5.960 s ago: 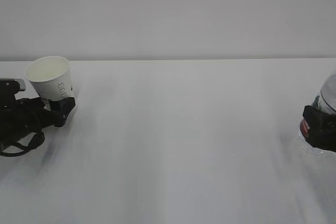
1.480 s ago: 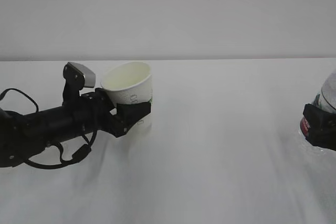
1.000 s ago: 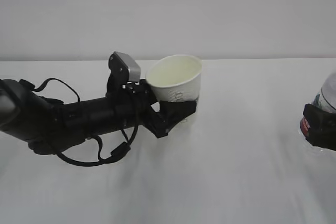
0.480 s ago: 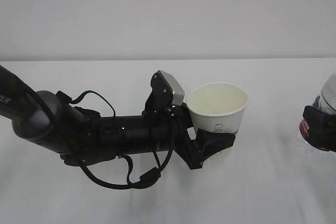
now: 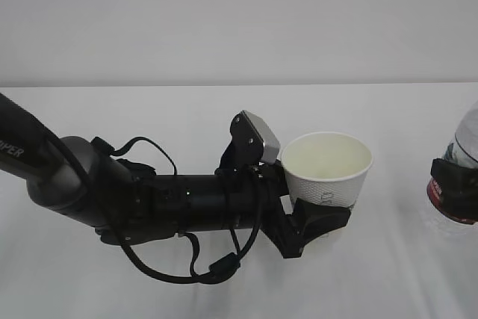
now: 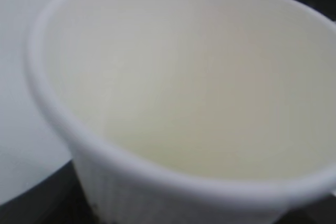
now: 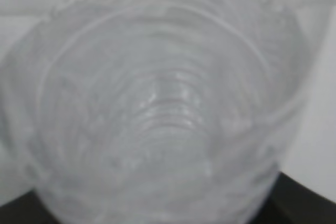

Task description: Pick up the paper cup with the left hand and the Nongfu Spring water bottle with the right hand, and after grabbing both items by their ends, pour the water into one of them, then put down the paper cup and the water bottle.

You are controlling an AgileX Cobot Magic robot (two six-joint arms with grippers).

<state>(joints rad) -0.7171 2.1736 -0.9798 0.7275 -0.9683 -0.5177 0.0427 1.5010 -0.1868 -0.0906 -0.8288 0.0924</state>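
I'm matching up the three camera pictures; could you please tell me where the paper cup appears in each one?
Exterior view: paper cup right of centre, held low by the left end effector.
Left wrist view: cup fills the picture, seen from above the rim.
Right wrist view: not in it; only the water bottle.
Shared landmark: the white table.

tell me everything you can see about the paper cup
The paper cup is small, white and tapered, with a rolled rim, a cream inside and faint grey print on its side. It looks dry and empty in the left wrist view. It is held above the table, roughly upright with its mouth tipped slightly toward the camera. The left gripper clamps its lower part; nothing else touches it. It sits right of centre, apart from the bottle.
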